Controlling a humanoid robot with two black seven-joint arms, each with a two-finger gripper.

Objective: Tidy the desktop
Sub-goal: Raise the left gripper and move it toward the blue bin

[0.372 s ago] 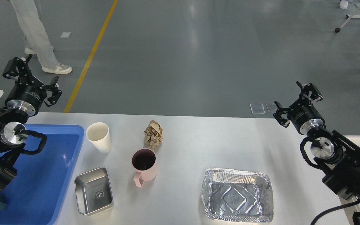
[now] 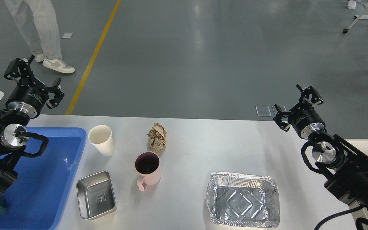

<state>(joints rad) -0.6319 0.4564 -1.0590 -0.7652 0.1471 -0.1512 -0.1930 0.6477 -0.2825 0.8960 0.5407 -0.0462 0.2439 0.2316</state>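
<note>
Desktop (image 2: 203, 143): wide, smooth whitish-grey tabletop filling the lower half of the view, its far edge running across the middle; it lies below and between the two grippers.
Foil tray (image 2: 243, 200): crinkled aluminium tray, empty, nearest the viewer on the right part of the desktop.
Steel dish (image 2: 96, 199): small rectangular metal dish, empty, near the front left, just beside the blue tray.
Blue tray (image 2: 56, 179): large blue plastic tray at the left end of the desktop, partly covered by the left arm.
Pink mug (image 2: 148, 170): upright, dark inside, handle pointing toward the viewer, near the middle of the desktop.
Paper cup (image 2: 101, 140): white, upright, empty-looking, farther back, just beside the blue tray's far right corner.
Paper ball (image 2: 157, 137): crumpled brown paper, just behind the pink mug and close to it.
Left gripper (image 2: 33, 74): raised over the desktop's far left corner, fingers spread wide apart, holding nothing, touching nothing.
Right gripper (image 2: 296, 103): raised over the far right edge of the desktop, fingers spread apart, holding nothing, well apart from the foil tray.
Floor (image 2: 203, 57): grey, glossy, beyond the desktop, with a yellow line (image 2: 94, 54) running away at the left.
Person (image 2: 40, 32): legs in pale trousers and light shoes, standing on the floor far left, beyond the left gripper.
</note>
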